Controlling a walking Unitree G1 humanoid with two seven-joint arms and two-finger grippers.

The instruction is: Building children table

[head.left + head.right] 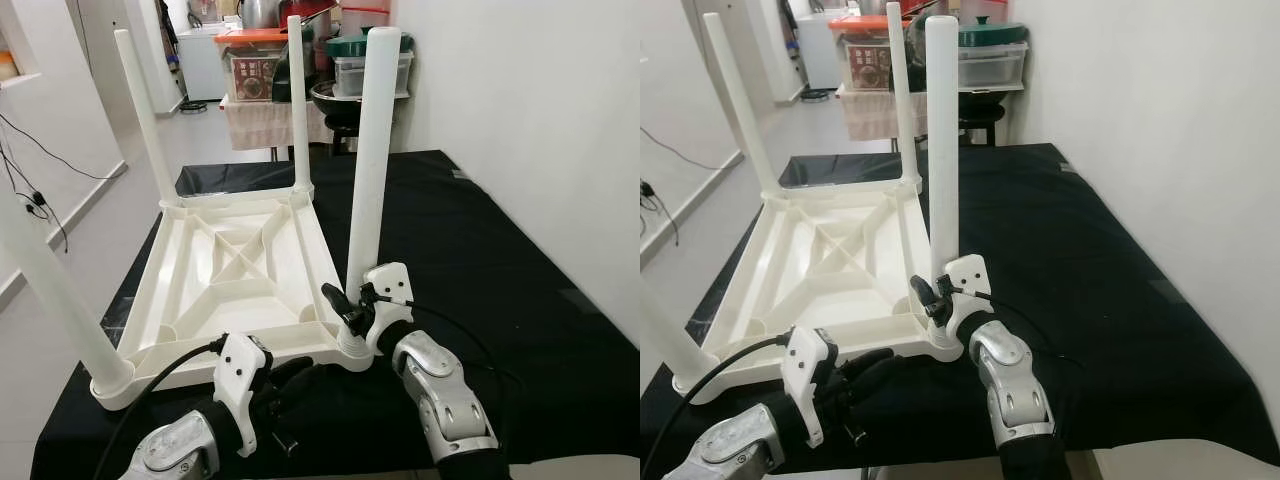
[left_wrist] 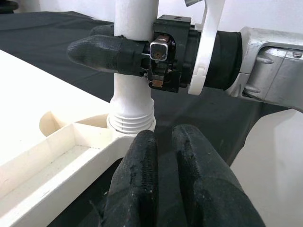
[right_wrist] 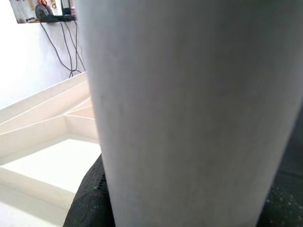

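A white plastic children's table point(image 1: 240, 270) lies upside down on the black-covered worktop point(image 1: 500, 260). Its legs stand upright at the corners: far left point(image 1: 145, 115), far right point(image 1: 298, 100), near left point(image 1: 50, 290) and near right point(image 1: 372, 150). My right gripper point(image 1: 352, 312) is shut on the near right leg just above its threaded socket; in the left wrist view its black fingers point(image 2: 104, 49) wrap the leg point(image 2: 135, 94). The leg point(image 3: 189, 109) sits very close in the right wrist view. My left gripper point(image 2: 163, 139) is raised beside the table's front rim point(image 1: 250, 345), fingers pressed together with nothing between them.
A white wall runs along the right side of the worktop. Behind it stand stacked storage boxes point(image 1: 255, 60), a dark pot point(image 1: 335, 100) and lidded containers point(image 1: 365, 60). Cables point(image 1: 35, 200) hang at the left wall over open floor.
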